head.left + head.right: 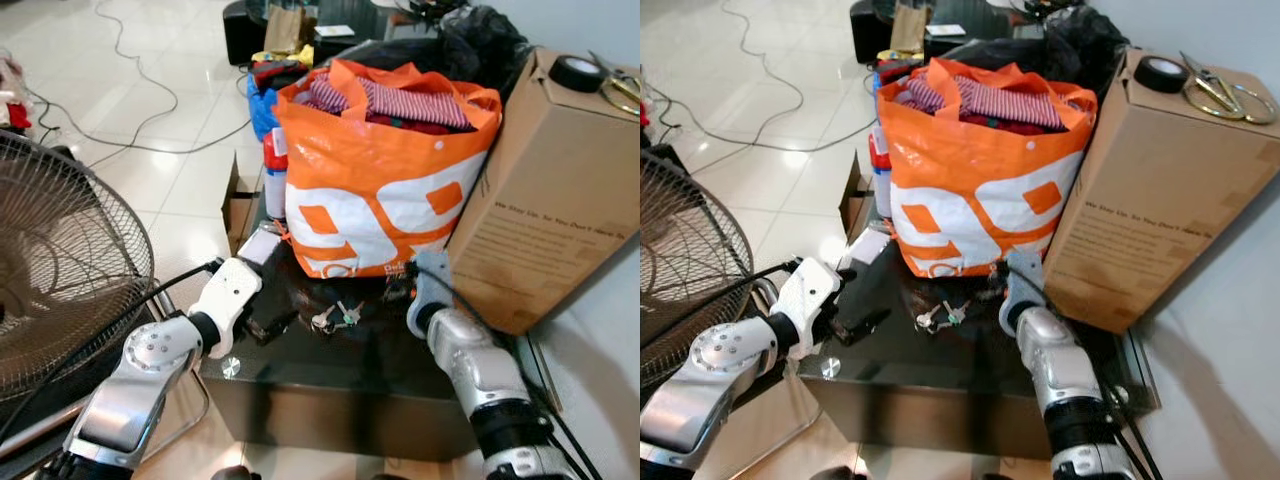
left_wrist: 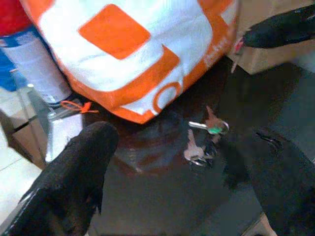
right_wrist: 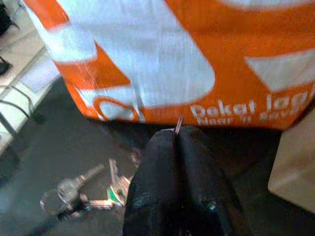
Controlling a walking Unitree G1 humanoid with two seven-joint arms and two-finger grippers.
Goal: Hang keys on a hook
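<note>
the keys [image 1: 336, 317] lie in a small bunch on the dark glossy table [image 1: 330, 380], just in front of the orange and white bag [image 1: 380, 180] stuffed with clothes. the left gripper [image 2: 177, 182] hovers low beside them with its fingers [image 2: 74, 177] spread wide and empty. the right gripper [image 3: 178, 135] sits near the bag's base with its fingers pressed together on a thin metal piece [image 3: 178, 124], close to the cardboard box [image 1: 560, 190].

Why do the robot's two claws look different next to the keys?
The left claw is open, its fingers spread wide beside the keys. The right claw is shut, pinching something thin and small. Left sits left of the keys, right sits right. Both hover low over the dark table.
</note>
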